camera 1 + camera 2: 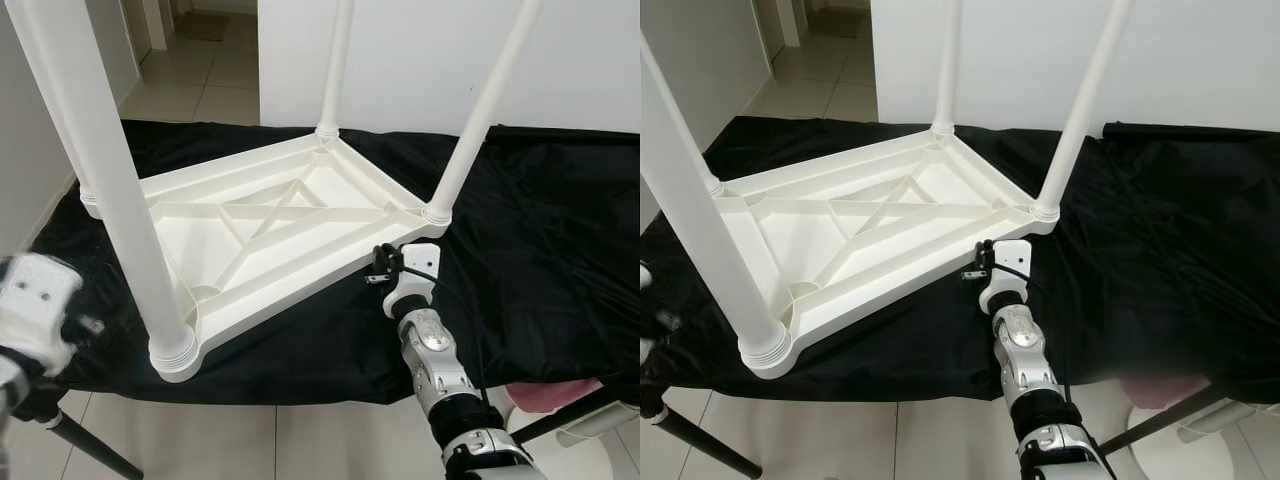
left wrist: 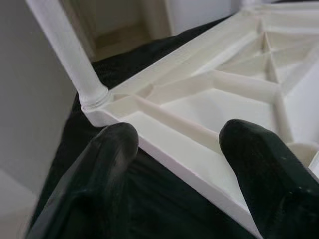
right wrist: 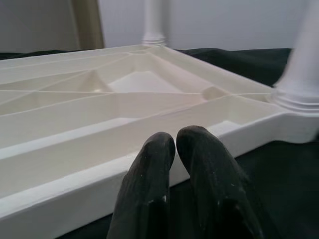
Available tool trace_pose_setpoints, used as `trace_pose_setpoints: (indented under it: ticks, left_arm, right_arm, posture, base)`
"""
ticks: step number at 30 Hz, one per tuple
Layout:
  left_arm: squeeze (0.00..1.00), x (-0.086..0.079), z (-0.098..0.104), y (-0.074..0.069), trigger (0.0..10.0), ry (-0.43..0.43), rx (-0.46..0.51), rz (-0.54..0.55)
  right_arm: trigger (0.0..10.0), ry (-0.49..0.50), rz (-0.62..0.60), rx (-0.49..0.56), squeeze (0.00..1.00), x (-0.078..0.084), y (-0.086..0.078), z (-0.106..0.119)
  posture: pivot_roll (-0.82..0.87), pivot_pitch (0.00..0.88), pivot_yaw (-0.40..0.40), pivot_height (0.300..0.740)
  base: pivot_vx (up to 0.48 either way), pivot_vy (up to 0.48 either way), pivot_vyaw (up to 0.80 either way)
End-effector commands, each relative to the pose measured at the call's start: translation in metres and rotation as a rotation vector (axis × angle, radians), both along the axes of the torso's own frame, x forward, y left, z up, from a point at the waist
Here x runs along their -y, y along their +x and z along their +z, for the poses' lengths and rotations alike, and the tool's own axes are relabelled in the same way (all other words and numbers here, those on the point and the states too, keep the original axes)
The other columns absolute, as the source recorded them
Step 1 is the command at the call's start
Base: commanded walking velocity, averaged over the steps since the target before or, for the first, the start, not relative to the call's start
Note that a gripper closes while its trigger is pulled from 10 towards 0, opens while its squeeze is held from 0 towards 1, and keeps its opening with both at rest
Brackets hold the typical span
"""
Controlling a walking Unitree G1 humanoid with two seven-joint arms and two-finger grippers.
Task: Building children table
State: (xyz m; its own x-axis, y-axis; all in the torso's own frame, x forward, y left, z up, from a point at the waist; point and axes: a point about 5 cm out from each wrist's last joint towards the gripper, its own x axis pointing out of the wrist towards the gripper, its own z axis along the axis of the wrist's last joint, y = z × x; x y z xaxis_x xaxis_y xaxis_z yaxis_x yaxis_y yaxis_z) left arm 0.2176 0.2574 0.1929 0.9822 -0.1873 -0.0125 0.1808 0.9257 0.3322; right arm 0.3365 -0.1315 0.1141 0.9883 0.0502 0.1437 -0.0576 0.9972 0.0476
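Upturned white moulded-plastic children's table (image 1: 270, 225) on black cloth-covered bench (image 1: 540, 230), four legs standing up.

Near: right gripper (image 3: 175, 144), fingers pressed together, empty, just short of the near-right rim. Left gripper (image 2: 174, 142), fingers spread, empty, facing the near-left rim by a corner leg (image 2: 70, 50). Hollow ribbed shell: likely light, stiff, smooth and slippery. Best hold judged at rim or leg base near sockets. Wrist views show the finger state; eye views give the far legs (image 1: 335, 65).
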Motion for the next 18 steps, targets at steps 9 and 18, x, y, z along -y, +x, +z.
trace_pose_setpoints:
  ticks: [9,18]
  left_arm:
    - [0.00,0.035,-0.019,0.006,10.0,-0.191,-0.044,-0.054]
    - [0.00,0.074,-0.016,0.018,10.0,-0.303,-0.005,-0.143]
  right_arm:
    - [10.0,0.003,-0.128,-0.025,0.00,0.017,0.002,-0.003]
    - [10.0,0.043,-0.186,-0.075,0.00,0.024,0.008,-0.004]
  posture:
    - [0.17,0.022,-0.045,0.740]
    - [0.15,0.023,-0.047,0.740]
  base:
    - [0.000,0.000,0.00]
    - [0.000,0.000,0.00]
